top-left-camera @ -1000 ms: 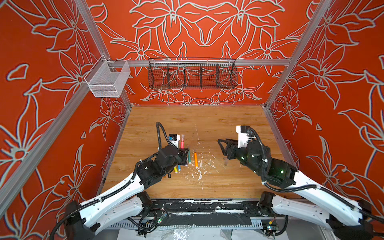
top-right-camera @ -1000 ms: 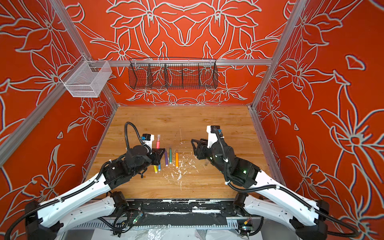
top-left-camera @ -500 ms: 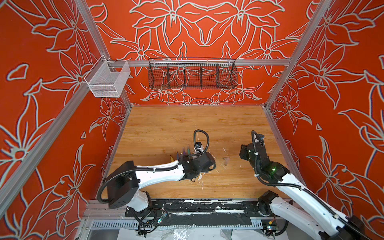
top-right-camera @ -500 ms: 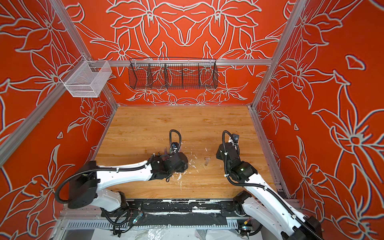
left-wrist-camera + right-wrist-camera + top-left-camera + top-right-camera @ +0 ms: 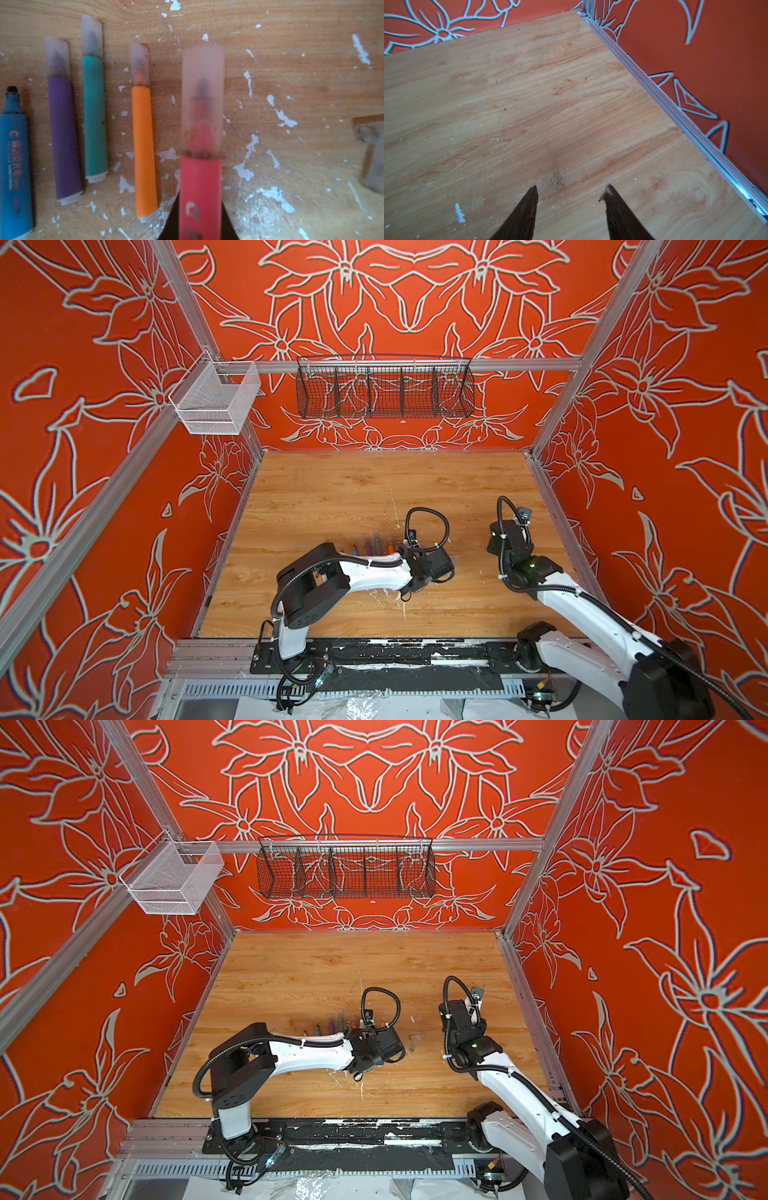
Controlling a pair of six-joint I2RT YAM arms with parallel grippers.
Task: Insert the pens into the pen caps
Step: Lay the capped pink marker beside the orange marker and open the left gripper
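The left claw (image 5: 200, 199) is clamped on the capped pink pen (image 5: 200, 182). The other pens (image 5: 374, 545) lie on the table (image 5: 332, 497) at its ten o'clock. The right claw (image 5: 571, 193) hangs parted and empty at two o'clock.

Orange-red all round, pale wood below, a row of bright colours.

The walls (image 5: 415, 302) are orange-red with pale grey flower outlines. The table (image 5: 332, 497) is light wood grain flecked with white. The blue pen (image 5: 14, 162) has a black tip and orange lettering. The purple pen (image 5: 64, 135), teal pen (image 5: 94, 114), orange pen (image 5: 144, 149) and pink pen (image 5: 199, 187) carry frosted, see-through caps (image 5: 202, 93). One basket (image 5: 384, 391) is black wire and a smaller basket (image 5: 216, 400) is white mesh.
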